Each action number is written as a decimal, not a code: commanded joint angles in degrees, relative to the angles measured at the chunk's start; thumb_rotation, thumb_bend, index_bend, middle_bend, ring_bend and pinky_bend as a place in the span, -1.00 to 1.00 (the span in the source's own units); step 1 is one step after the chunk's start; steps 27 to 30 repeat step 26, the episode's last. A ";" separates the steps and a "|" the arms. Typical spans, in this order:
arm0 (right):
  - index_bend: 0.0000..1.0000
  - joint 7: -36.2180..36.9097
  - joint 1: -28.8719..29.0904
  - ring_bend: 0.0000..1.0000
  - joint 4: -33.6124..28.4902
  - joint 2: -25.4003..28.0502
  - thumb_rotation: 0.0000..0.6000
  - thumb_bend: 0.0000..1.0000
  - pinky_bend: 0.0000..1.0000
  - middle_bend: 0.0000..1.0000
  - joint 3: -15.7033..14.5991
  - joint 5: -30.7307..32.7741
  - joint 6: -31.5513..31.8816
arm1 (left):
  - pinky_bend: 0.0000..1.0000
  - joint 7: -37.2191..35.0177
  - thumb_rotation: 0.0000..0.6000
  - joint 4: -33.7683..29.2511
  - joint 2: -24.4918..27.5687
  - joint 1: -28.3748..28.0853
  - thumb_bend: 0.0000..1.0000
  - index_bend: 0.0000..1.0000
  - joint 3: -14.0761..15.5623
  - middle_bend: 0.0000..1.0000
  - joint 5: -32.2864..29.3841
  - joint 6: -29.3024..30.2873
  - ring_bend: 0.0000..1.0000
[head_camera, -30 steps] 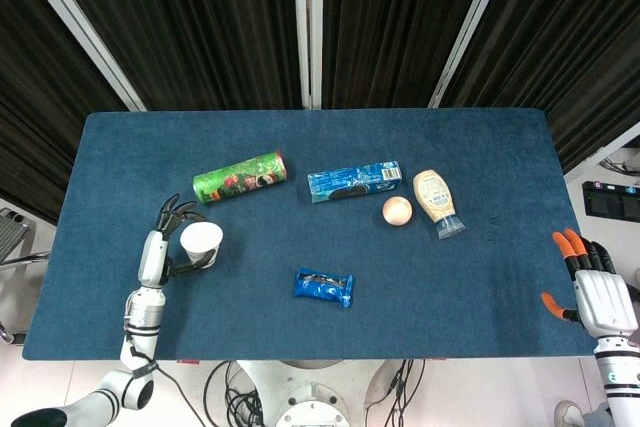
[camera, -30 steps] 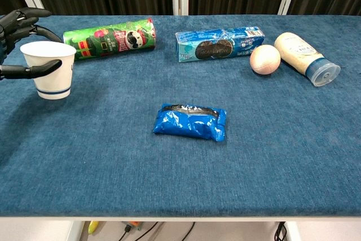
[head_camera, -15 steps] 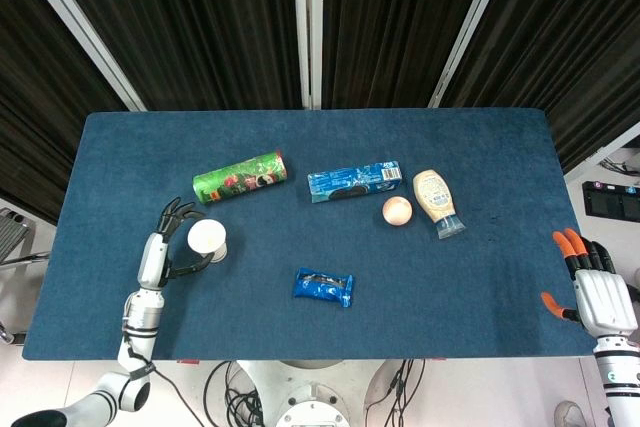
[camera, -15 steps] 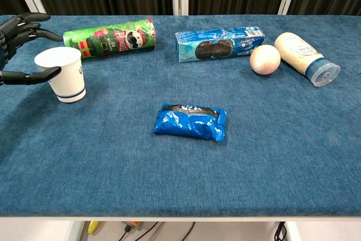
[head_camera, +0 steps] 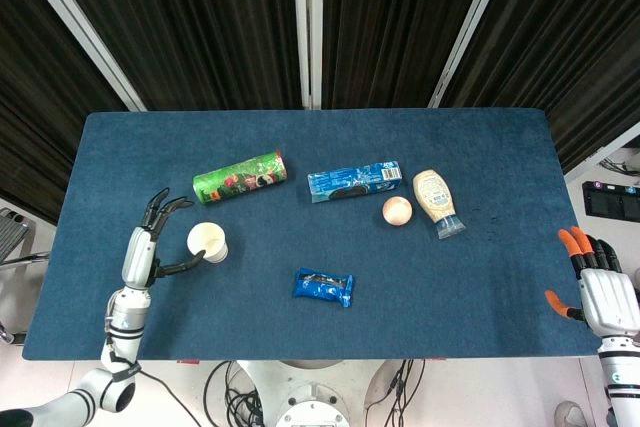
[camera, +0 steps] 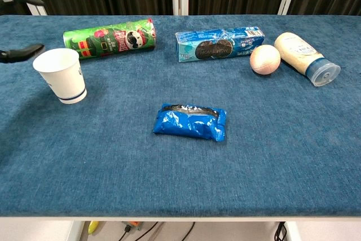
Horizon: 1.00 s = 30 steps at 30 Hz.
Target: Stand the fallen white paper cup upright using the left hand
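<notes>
The white paper cup (camera: 60,75) with a blue band near its base stands upright, mouth up, on the blue table (camera: 180,162).

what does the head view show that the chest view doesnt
Only the head view shows the right hand, off the table's right edge, and the whole left hand with fingers spread, apart from the white paper cup.

Only the chest view shows the cup's upright side wall with its blue band.

Both show the cup standing, the green chip can, blue cookie box, ball, sauce bottle and blue snack pack.
</notes>
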 commanded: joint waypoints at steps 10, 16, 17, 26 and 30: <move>-1.00 0.37 -1.54 -1.00 -0.16 1.20 1.00 -0.63 -1.00 -1.00 0.05 -4.53 6.15 | -1.00 44.41 1.00 -44.96 39.76 4.94 -0.64 -0.72 6.33 -0.75 -8.44 -13.93 -1.00; -1.00 -1.05 -2.04 -1.00 -1.94 2.21 1.00 -0.64 -1.00 -1.00 -0.11 -5.99 7.94 | -1.00 49.75 1.00 -46.63 42.29 8.50 -0.64 -0.89 8.92 -0.96 -9.22 -12.80 -1.00; -1.00 -1.32 -2.08 -1.00 -2.17 2.13 1.00 -0.64 -1.00 -1.00 -0.20 -6.19 8.05 | -1.00 49.48 1.00 -46.41 41.94 9.31 -0.64 -0.90 9.04 -0.97 -9.09 -11.94 -1.00; -1.00 -3.16 -2.33 -1.00 -2.70 1.27 1.00 -0.65 -1.00 -1.00 -0.36 -6.31 8.49 | -1.00 48.35 1.00 -43.26 39.02 13.20 -0.64 -0.90 8.03 -0.97 -6.68 -5.67 -1.00; -1.00 -3.16 -2.33 -1.00 -2.70 1.27 1.00 -0.65 -1.00 -1.00 -0.36 -6.31 8.49 | -1.00 48.35 1.00 -43.26 39.02 13.20 -0.64 -0.90 8.03 -0.97 -6.68 -5.67 -1.00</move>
